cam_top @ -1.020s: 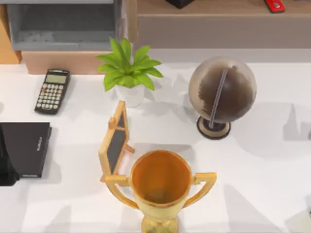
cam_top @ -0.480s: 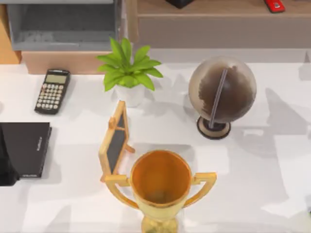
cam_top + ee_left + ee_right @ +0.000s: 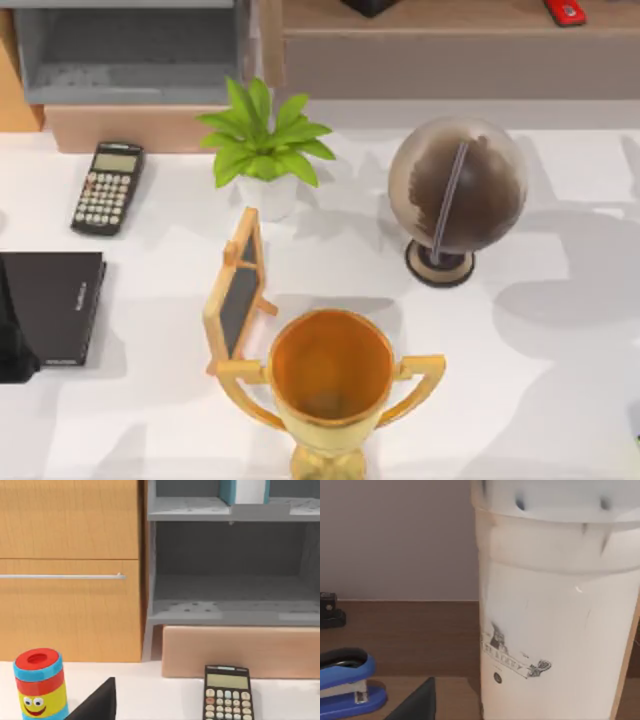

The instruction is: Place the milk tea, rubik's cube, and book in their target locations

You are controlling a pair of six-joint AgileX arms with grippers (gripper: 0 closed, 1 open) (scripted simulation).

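A: Milk tea (image 3: 555, 620) right up against the right hand (image 3: 415, 705), at the wooden shelf near a stapler (image 3: 345, 680)!
B: Its grip? Can't tell. Same for the left hand (image 3: 95, 705). Book (image 3: 245, 490) upright on the grey shelf.

Your white table (image 3: 560, 400) carries a calculator (image 3: 108, 187), black notebook (image 3: 52, 307), potted plant (image 3: 265, 150), globe (image 3: 457, 192), small chalkboard easel (image 3: 237, 287) and gold trophy (image 3: 330, 385).

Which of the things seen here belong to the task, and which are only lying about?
For the task: milk tea; book.
Only lying about: calculator; plant; globe; trophy; black notebook; blue stapler.
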